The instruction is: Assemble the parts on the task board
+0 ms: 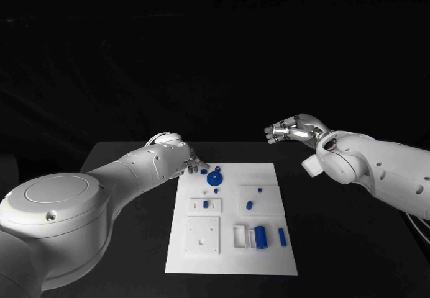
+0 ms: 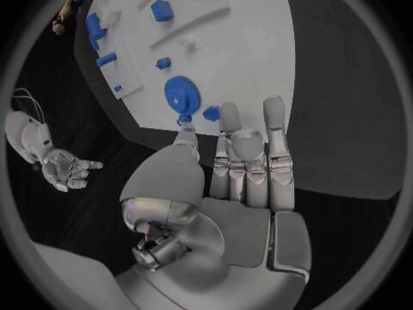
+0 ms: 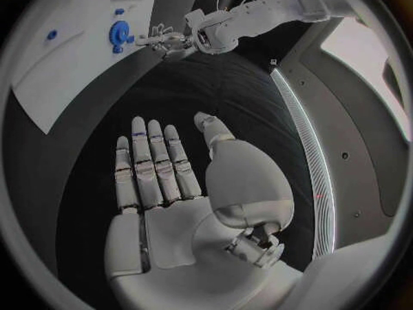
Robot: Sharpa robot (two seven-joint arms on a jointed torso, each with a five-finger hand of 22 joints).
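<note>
You have the black table [image 1: 125, 155] in front of you, with the white task board [image 1: 228, 261] lying in its middle, long side running from near to far.

Your left arm [image 1: 99, 186] reaches in from the left, and its left hand [image 1: 184, 160] sits at the board's far left corner. The wrist camera shows that hand [image 2: 241, 179] partly curled, its middle fingers [image 2: 274, 127] bent, holding nothing; the fingertips reach just to the board's edge, close to a small blue piece [image 2: 210, 113], though you can't quite tell whether they touch it.

Your right arm [image 1: 376, 167] comes in from the right, and the right hand [image 1: 294, 130] hangs beyond the board's far right corner, well apart from it. Its own camera shows the palm [image 3: 172, 207] spread out, fingers extended, nothing in it.

On the board, the blue gear [image 1: 215, 179] lies near the far left, just beside your left hand. A blue cylinder [image 1: 261, 236] stands out in a recess at the near right, with a slim blue bar [image 1: 281, 237] to its right. Smaller blue parts sit mid-board: one on the small oblong plate [image 1: 205, 203], one [image 1: 249, 204] to its right, and a tiny one [image 1: 260, 190] farther back.
</note>
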